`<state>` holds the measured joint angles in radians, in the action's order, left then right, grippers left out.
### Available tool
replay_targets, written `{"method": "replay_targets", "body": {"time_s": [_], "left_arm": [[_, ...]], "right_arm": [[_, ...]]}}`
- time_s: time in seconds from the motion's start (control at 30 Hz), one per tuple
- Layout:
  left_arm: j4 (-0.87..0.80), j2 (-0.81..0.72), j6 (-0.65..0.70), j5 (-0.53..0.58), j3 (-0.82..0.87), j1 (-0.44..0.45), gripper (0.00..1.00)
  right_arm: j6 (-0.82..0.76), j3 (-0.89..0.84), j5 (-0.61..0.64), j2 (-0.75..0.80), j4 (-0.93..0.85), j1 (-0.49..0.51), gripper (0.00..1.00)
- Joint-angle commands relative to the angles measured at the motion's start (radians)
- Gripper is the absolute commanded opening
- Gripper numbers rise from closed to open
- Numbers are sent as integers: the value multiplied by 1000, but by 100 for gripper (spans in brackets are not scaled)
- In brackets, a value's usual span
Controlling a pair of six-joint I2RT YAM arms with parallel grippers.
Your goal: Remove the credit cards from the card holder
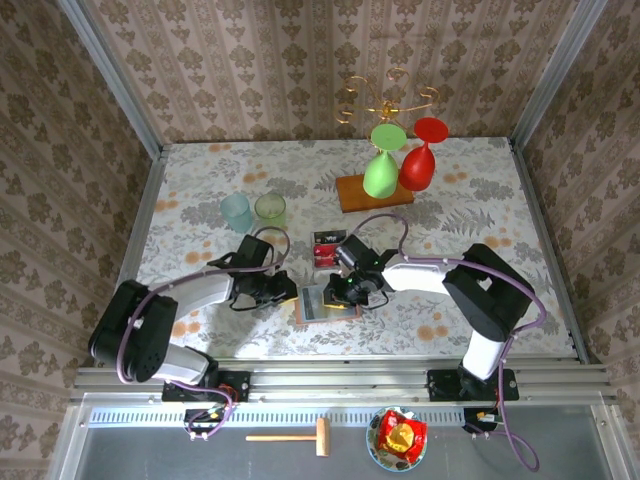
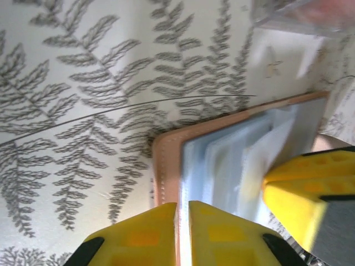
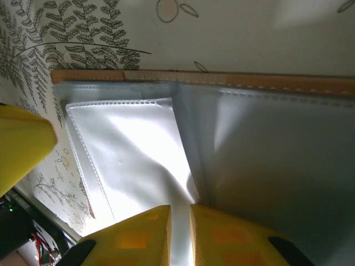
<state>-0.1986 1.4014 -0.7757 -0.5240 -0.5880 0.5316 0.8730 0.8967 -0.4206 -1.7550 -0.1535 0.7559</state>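
Note:
The brown card holder (image 1: 318, 307) lies open on the tablecloth near the front, its blue-grey lining and clear sleeves facing up. My left gripper (image 1: 288, 290) is at its left edge. In the left wrist view my left gripper (image 2: 183, 213) is slightly open over the leather rim of the card holder (image 2: 166, 149). My right gripper (image 1: 343, 292) is over the holder's right half. In the right wrist view my right gripper (image 3: 180, 216) is slightly open at a clear sleeve of the card holder (image 3: 266, 144). The red credit cards (image 1: 327, 250) lie on the table just behind the holder.
Two glass tumblers (image 1: 237, 211) (image 1: 270, 208) stand behind the left arm. A wooden board (image 1: 373, 192) with a green goblet (image 1: 382, 170) and a red goblet (image 1: 420, 165) sits at the back centre. On the near ledge lie a wooden mallet (image 1: 295, 436) and a bowl (image 1: 398, 440).

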Motion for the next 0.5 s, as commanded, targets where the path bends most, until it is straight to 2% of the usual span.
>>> {"method": "replay_targets", "body": {"time_s": [0.0,0.17,0.47], "left_arm": [[10,-30,-49,-10,-41,25,19],[89,11,-115,-37,-49,70,25],[105,97,-157,-18,-68,118,25]], "right_arm": [[40,-50,-38,22,87,-23,17],[83,-101,-86,10,192,-42,16],[128,-146,-111,6,284,-49,16]]}}
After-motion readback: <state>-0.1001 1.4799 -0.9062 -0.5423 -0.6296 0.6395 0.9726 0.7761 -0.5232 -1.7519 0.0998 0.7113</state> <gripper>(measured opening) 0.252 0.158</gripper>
